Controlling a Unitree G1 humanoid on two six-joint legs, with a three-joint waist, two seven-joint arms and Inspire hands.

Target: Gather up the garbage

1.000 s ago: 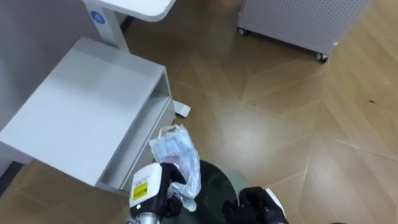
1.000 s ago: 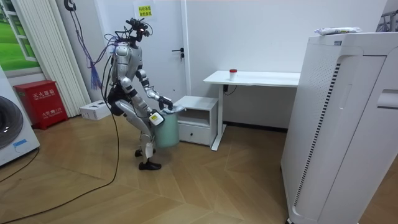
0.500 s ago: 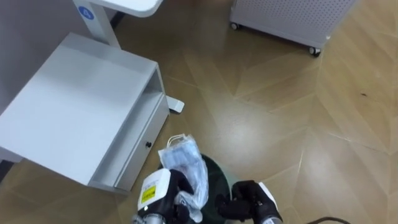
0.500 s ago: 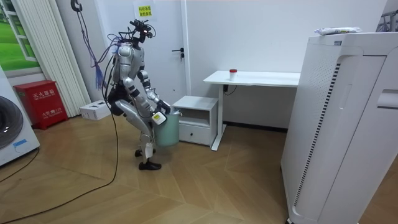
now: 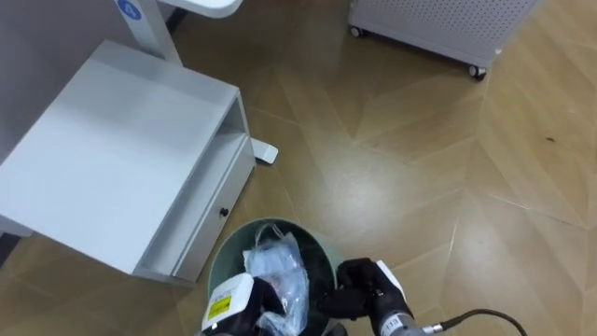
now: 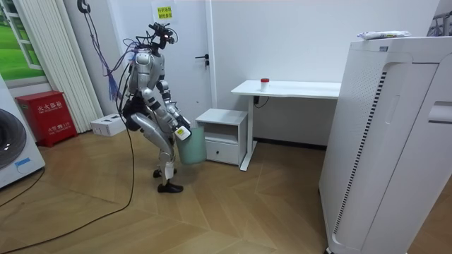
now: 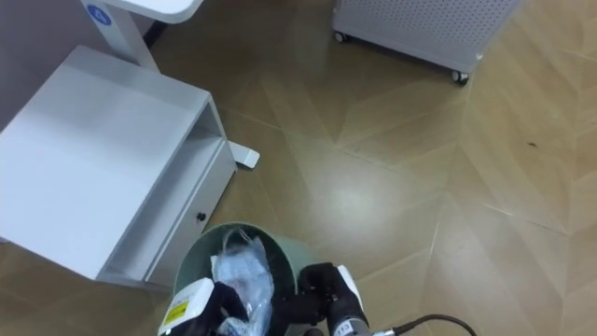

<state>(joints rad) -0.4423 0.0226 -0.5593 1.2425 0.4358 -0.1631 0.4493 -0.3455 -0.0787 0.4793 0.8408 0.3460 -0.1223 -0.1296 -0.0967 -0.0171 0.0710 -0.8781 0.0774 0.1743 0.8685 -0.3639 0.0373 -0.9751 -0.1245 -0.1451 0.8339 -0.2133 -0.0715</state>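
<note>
While the robot stands beside the white cabinet (image 5: 112,149), its left hand (image 5: 244,301) clutches the crumpled plastic bag (image 5: 280,271) inside the mouth of the green bin (image 5: 220,257). Its right hand (image 5: 368,287) is curled on the bin's rim.

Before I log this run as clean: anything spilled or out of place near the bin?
Nothing stands out, nothing spilled. The bag sits inside the bin, held by the left hand; the right hand grips the rim.
</note>
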